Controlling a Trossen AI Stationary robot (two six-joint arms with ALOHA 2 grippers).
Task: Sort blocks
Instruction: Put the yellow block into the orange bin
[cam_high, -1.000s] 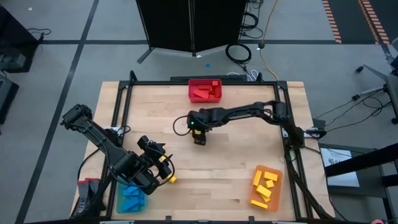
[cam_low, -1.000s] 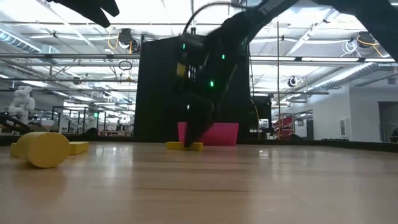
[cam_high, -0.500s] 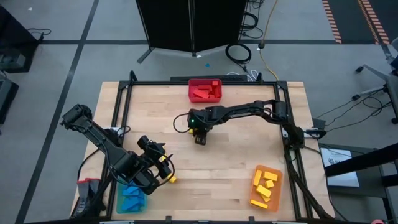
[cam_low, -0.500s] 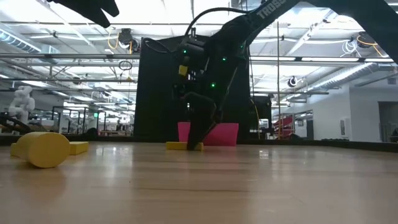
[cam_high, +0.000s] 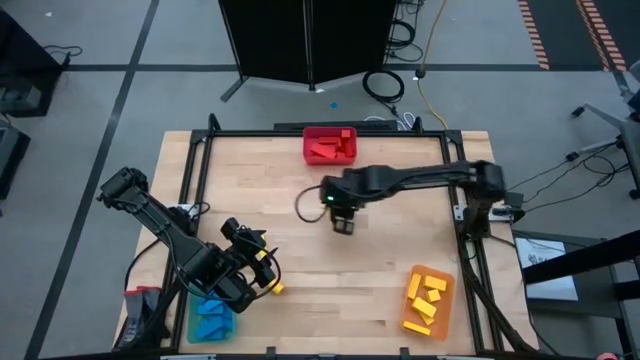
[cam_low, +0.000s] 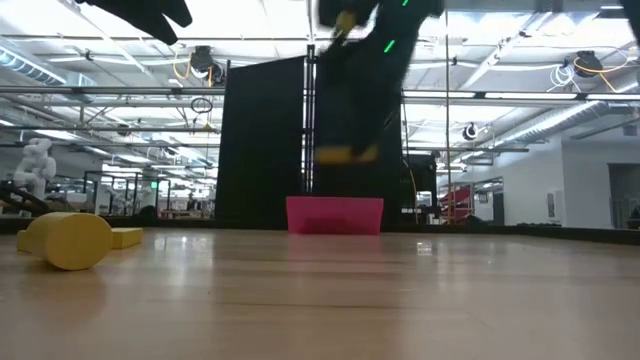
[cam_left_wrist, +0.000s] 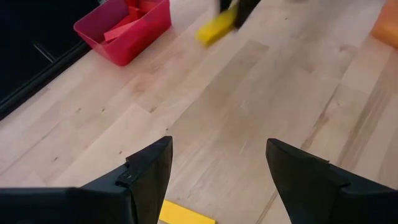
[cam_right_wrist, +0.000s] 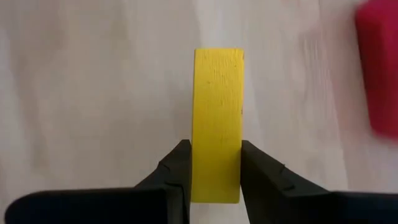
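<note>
My right gripper (cam_right_wrist: 214, 177) pinching a flat yellow wooden block (cam_right_wrist: 217, 124) aloft, red plastic bin (cam_high: 330, 146) at 11 o'clock, left gripper (cam_left_wrist: 217, 171) spread, high over table (cam_high: 400, 280).

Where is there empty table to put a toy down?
The wood between the red bin and the orange bin is mostly bare. It is crowded near the blue bin, where the left gripper hovers over yellow blocks.

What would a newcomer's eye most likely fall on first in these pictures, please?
Probably the right gripper, shut on a yellow block and held above mid-table, clear of the wood in the low view. Next, the three bins on the table: red at the far edge, orange near right, blue near left beside the waiting left gripper.
</note>
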